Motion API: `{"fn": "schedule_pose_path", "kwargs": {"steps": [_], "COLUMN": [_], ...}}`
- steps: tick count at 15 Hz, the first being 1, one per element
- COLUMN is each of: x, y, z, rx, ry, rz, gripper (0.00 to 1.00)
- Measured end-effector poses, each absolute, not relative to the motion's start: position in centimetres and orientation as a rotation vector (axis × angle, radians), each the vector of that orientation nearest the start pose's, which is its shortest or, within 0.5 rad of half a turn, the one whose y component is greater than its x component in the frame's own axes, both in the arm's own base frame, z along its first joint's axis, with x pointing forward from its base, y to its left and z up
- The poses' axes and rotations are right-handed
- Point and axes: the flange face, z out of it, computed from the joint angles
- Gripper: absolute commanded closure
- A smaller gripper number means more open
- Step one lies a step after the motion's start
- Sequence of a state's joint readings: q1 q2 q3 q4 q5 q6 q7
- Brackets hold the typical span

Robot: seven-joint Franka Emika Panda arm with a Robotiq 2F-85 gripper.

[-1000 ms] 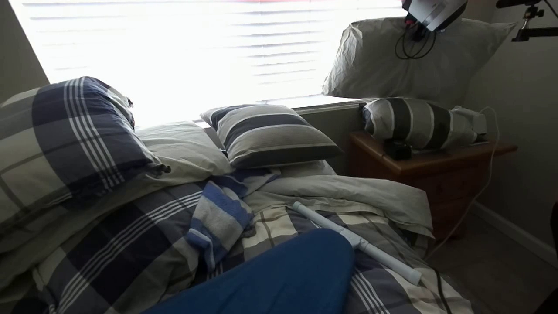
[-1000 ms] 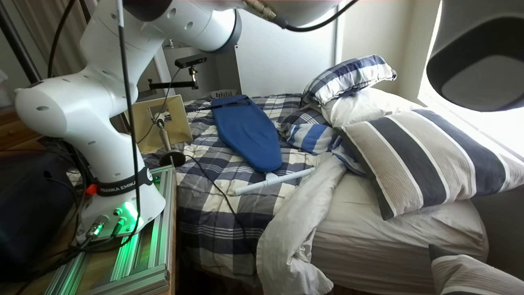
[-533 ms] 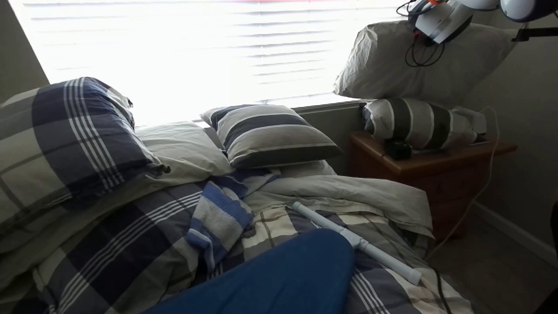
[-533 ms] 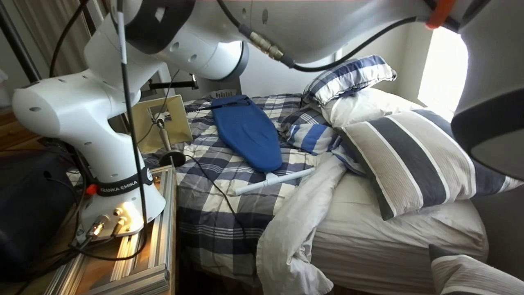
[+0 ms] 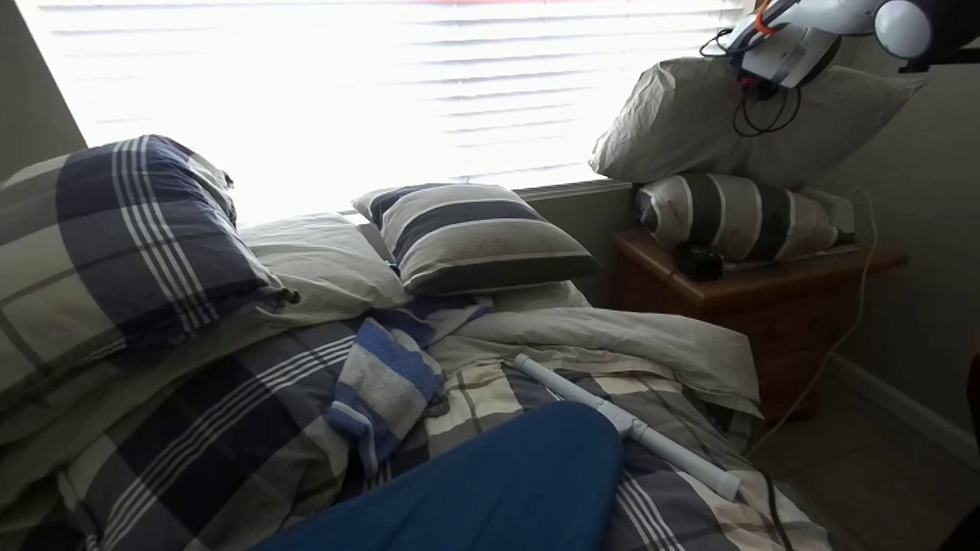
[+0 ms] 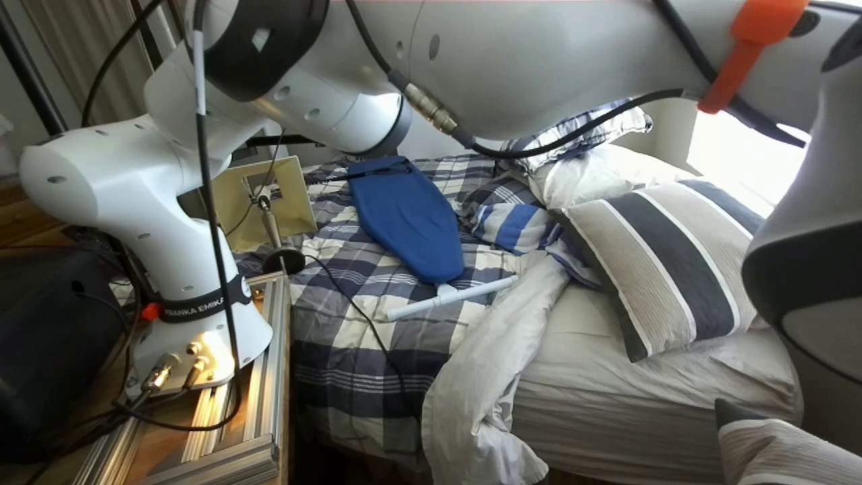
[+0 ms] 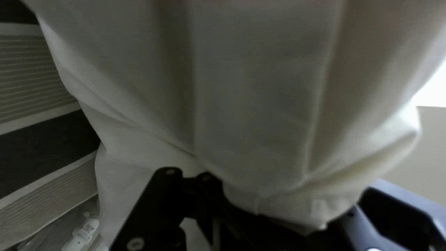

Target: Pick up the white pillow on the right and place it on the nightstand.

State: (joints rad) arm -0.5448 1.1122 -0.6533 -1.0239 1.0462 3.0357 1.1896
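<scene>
White pillow [image 5: 681,126]: upper right of the frame in an exterior view, hanging from the pincer [image 7: 278,223], over the nightstand [image 5: 796,317]. Changed over the last second: pillow has sunk and edged rightward; the arm [image 6: 572,67] has come down with it and now sweeps across the top of the frame in an exterior view. Pillow's underside now overlaps, from there, the upper edge of the striped cushion [image 5: 739,218] lying on the nightstand. The cushion has shifted slightly too (its dark corner [image 6: 732,413], lower right of the frame in an exterior view, sits a touch farther right than it did), so I take it the two are touching.

For the task: my reading is lift and carry done, lowering under way, release not yet. The cushion takes up much of the nightstand's top, with a small black box [image 5: 698,262] in front of it, so the pillow would likely settle on the cushion rather than on bare wood. Soft on soft; could tip or slide once let go.

Pincer: bottom of the frame in the wrist view. Black fingers [image 7: 156,209] drawn in on a gathered fold of the pillow's cloth; reads as pinching the pillow. Tips buried in fabric, so the exact gap cannot be told. Cloth fills most of that view, cushion stripes down the left edge.
</scene>
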Motion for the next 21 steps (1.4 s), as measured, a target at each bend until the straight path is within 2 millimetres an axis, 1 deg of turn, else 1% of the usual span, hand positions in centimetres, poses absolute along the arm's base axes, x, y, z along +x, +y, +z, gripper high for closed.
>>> {"fn": "schedule_pose_path", "kwargs": {"steps": [5, 7, 9, 11, 14, 15, 18, 19, 21], "x": [47.3, 47.4, 47.7, 47.9, 47.6, 47.6, 47.8, 48.0, 48.2], "y": [-67.1, -67.1, -66.9, -66.6, -66.6, -66.6, -66.5, -66.4, -66.0], "z": [34.7, 34.2, 33.1, 32.0, 30.9, 30.7, 30.9, 31.3, 32.2], "rx": [-0.780, -0.884, -1.008, -1.132, -1.306, -1.357, -1.466, -1.524, -1.665], "ry": [2.516, 2.536, 2.559, 2.587, 2.625, 2.633, 2.623, 2.610, 2.588], "rz": [-1.388, -1.377, -1.377, -1.376, -1.381, -1.384, -1.398, -1.388, -1.333], "gripper": [0.95, 0.95, 0.95, 0.54, 0.35, 0.27, 0.07, 0.02, 0.00]}}
